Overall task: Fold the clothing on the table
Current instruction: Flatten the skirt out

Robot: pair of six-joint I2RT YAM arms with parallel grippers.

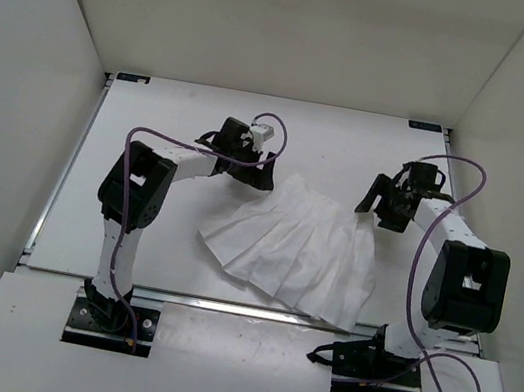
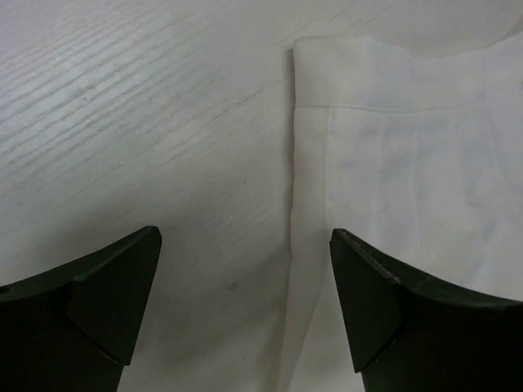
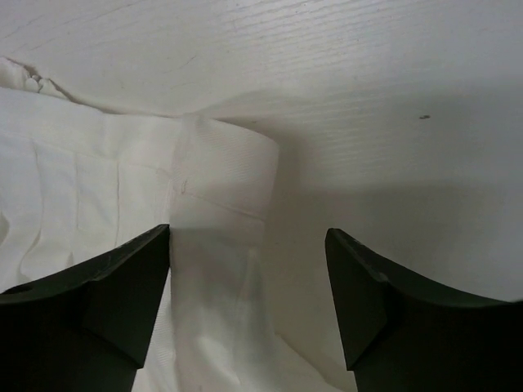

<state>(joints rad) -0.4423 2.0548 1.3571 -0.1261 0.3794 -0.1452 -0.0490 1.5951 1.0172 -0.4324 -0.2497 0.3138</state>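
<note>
Left fingers [image 1: 263, 178] noted wide, empty, at the clothing [image 1: 298, 253] 11 o'clock corner; right fingers [image 1: 376, 211] wide, empty, at 2 o'clock corner. Both equally near; counter [image 1: 353, 141] beneath.

Top view. You see the white clothing [image 1: 298, 253] lying creased on the white surface [image 1: 174, 120], fanned in pleat-like folds that widen toward you. Its near right corner lies at the silver rail [image 1: 203, 301]. Your left gripper [image 1: 261, 178] stands at the garment's far left corner and your right gripper [image 1: 376, 206] at its far right corner. Purple cables [image 1: 471, 174] loop over the wrists. White walls [image 1: 293, 19] enclose the surface.
</note>
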